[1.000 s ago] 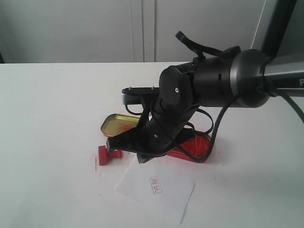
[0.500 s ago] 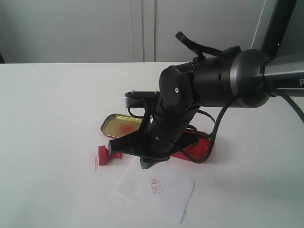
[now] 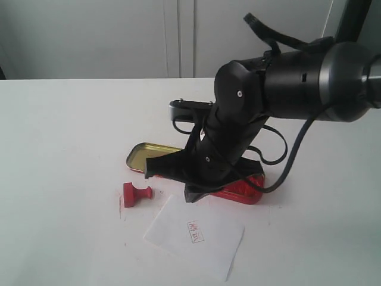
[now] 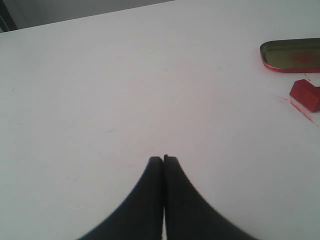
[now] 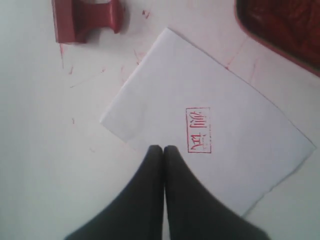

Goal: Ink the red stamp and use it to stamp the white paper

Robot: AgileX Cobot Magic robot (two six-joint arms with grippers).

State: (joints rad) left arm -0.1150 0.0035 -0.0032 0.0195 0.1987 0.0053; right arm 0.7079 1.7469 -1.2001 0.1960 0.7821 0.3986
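Note:
The red stamp [image 3: 136,194] [image 5: 86,20] [image 4: 305,94] lies on its side on the table, left of the white paper [image 3: 205,244] [image 5: 235,100]. The paper carries a small red rectangular mark [image 3: 195,232] [image 5: 198,130]. My right gripper [image 3: 188,195] [image 5: 163,147] hangs above the paper's near-left edge, shut and empty, apart from the stamp. My left gripper [image 4: 163,158] is shut on nothing over bare table, far from the stamp, and does not show in the exterior view.
A gold-coloured tin lid [image 3: 146,156] [image 4: 292,55] lies behind the stamp. The red tin of ink paste [image 3: 245,187] [image 5: 287,30] sits behind the paper, partly under my right arm. Red ink smears [image 5: 132,57] mark the table between stamp and paper.
My right gripper has lifted and drawn back to the right, away from the stamp's knob. The stamp, paper and tins have stayed in place.

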